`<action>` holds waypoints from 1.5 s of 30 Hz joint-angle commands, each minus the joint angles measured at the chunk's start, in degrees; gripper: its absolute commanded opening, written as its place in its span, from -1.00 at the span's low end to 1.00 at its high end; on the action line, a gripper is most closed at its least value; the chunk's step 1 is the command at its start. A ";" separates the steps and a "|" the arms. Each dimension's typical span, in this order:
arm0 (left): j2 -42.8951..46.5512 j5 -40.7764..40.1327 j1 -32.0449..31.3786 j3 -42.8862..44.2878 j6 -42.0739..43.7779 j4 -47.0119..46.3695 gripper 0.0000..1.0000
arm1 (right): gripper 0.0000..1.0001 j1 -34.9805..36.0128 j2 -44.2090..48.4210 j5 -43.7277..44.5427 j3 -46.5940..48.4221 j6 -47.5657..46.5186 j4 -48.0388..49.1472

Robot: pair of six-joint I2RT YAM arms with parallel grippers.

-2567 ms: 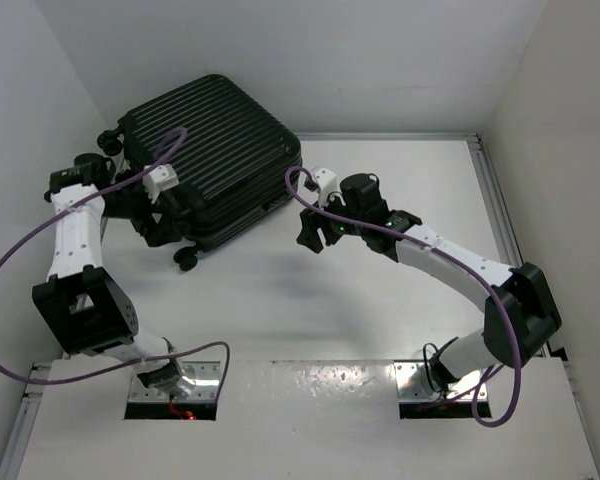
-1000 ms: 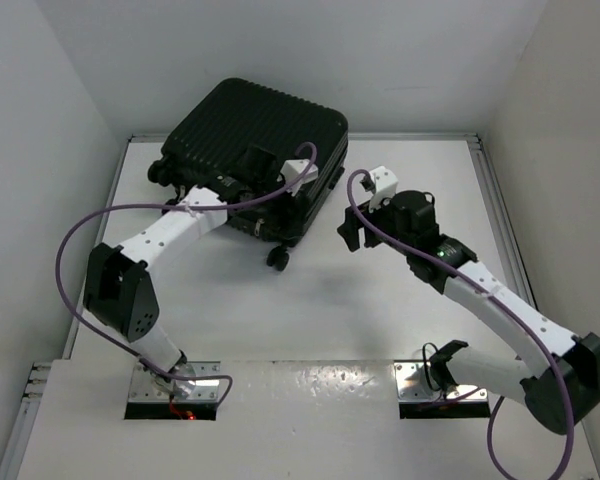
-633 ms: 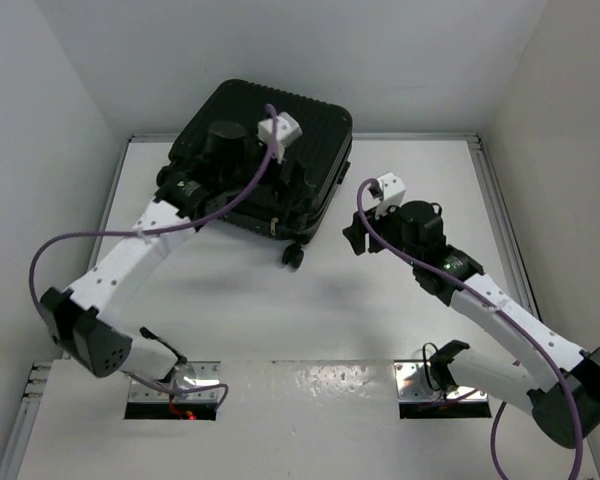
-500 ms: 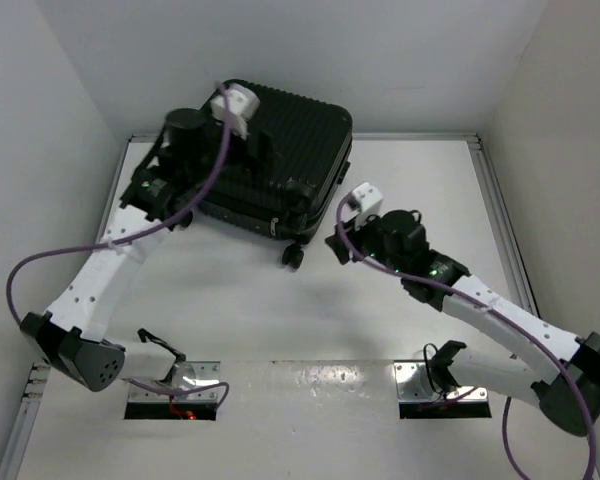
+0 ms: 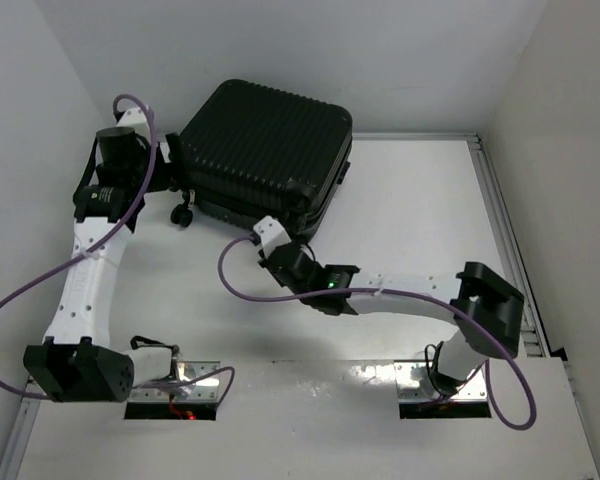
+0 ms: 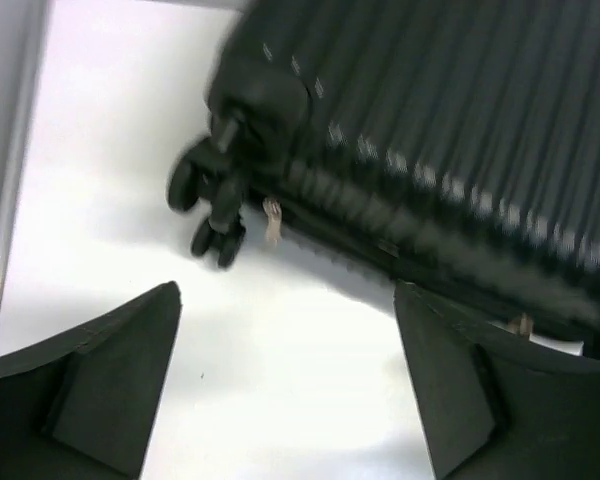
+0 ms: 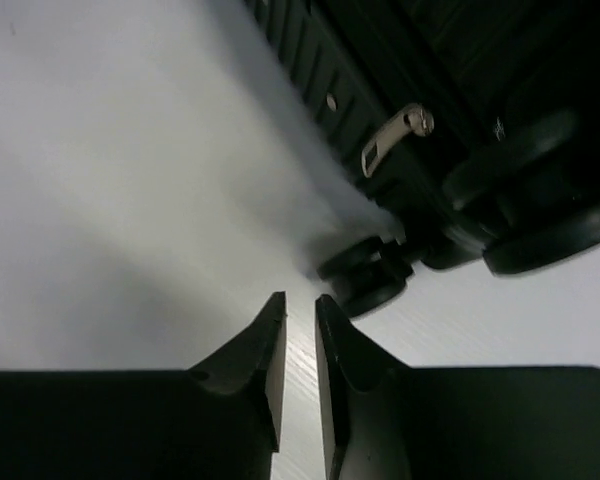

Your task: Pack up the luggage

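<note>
The luggage [image 5: 265,135] is a big black ribbed suitcase, lying closed at the back of the table. In the left wrist view its ribbed shell [image 6: 450,130] fills the upper right, with a wheel pair [image 6: 208,205] at its corner. My left gripper [image 6: 285,292] hangs wide open over bare table beside that corner, holding nothing. My right gripper [image 5: 278,255] lies low at the suitcase's near edge. In its own view the right gripper [image 7: 299,298] is all but shut, with a thin slit and nothing in it. Just ahead are a wheel [image 7: 370,275] and a silver zipper pull [image 7: 395,135].
White walls close in the table on the left, back and right. A raised rail [image 5: 500,215] runs along the right side. The right arm [image 5: 410,295] stretches low across the middle of the table. A loose purple cable [image 5: 10,310] loops out from the left arm.
The left arm swung off the suitcase top to its left side and its jaws stayed wide open. The right arm dropped low and swept left to the near edge, jaws closing.
</note>
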State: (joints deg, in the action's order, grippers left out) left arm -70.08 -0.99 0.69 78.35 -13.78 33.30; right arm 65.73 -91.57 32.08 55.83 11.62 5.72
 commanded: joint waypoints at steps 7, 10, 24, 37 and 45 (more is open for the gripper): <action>14.70 37.44 6.52 -23.56 12.02 -1.72 0.09 | -0.74 0.89 4.37 5.63 1.39 5.79 -2.47; 16.39 40.79 3.19 -30.34 9.39 -11.02 -0.04 | -0.65 -1.65 10.26 4.31 2.69 6.22 -8.41; -0.47 33.26 -13.78 -49.78 -25.39 -64.30 0.43 | -0.57 -20.81 18.62 -1.31 5.07 8.60 -26.01; -19.47 26.92 -16.69 -47.94 -33.15 -83.12 0.56 | -0.55 -24.52 20.29 -4.21 5.07 6.67 -26.46; -28.79 36.05 -14.05 -44.60 -40.89 -98.24 0.19 | -0.55 -24.60 20.47 -4.39 4.37 4.73 -26.20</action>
State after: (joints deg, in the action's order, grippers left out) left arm -97.69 30.72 -14.24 31.31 -51.33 -53.54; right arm 41.32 -72.69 27.88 59.24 17.54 -21.54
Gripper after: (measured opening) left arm 0.603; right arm 0.222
